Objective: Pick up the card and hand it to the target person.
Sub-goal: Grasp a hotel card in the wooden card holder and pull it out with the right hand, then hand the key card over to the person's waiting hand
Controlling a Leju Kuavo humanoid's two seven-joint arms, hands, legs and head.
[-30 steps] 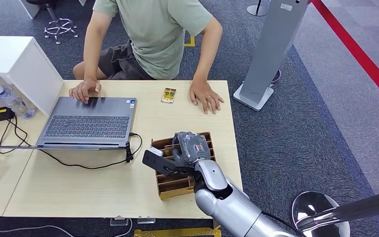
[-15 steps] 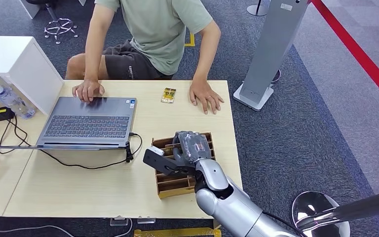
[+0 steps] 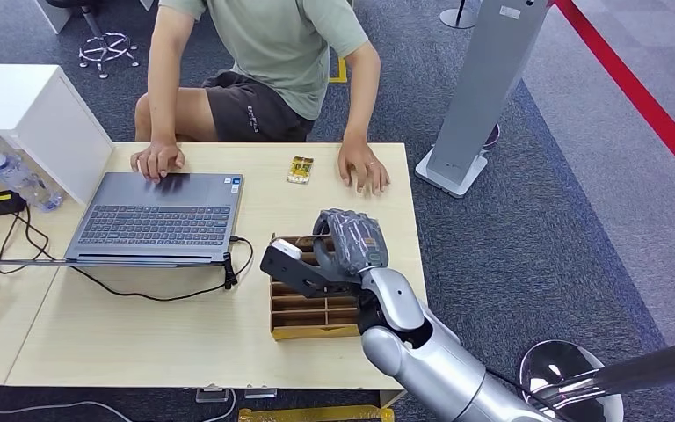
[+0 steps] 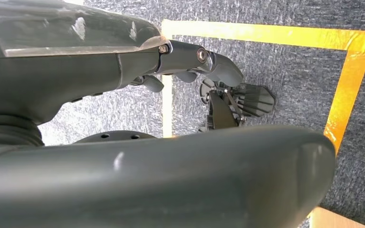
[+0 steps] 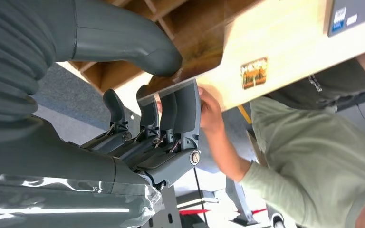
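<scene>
Pale desk [image 3: 185, 325] fronts seated person [image 3: 272, 53]. Right hand [image 3: 347, 246] over slotted wooden rack [image 3: 303, 312], thumb and fingers [image 5: 171, 107] pinching card [image 5: 168, 88] edge, likely for lift-out. Left hand [image 4: 190, 54] hangs idle, fingers loosely curled, holding nothing.

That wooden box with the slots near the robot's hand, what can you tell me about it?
The box is a low open tray, apparently thin brown wood or cardboard, split by dividers into narrow slots. It lies flat near the right front edge of the table, beside the laptop's cable. The right hand hangs over its far end, hiding that part; the right wrist view shows fingers against a thin, flat, card-like piece there.
</scene>
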